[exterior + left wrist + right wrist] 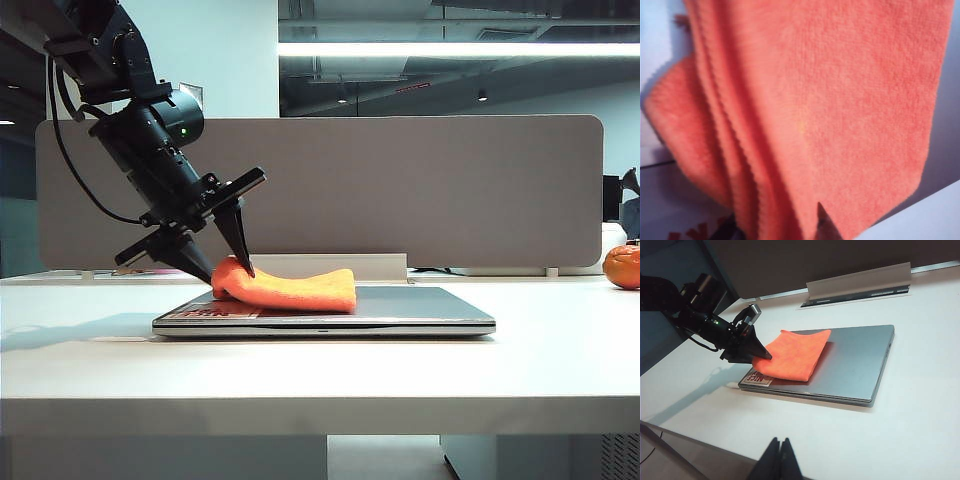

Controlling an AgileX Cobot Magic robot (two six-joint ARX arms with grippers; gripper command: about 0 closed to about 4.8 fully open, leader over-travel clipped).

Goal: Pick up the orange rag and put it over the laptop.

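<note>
The orange rag (300, 288) lies draped on the left half of the closed silver laptop (420, 320), its left end humped up. My left gripper (232, 277) tilts down from the left, and its two black fingers stand parted on either side of that raised end. In the left wrist view the rag (840, 100) fills the picture, with one fingertip (822, 219) showing against the loose folds. From the right wrist view the rag (795, 352) covers the laptop (855, 360) next to its red-print sticker (759, 378). My right gripper (780, 441) hangs shut over the table's near edge.
A round glossy orange ball (622, 266) sits at the far right of the white table. A grey partition (400, 190) runs along the back, and a raised cable flap (860, 282) stands behind the laptop.
</note>
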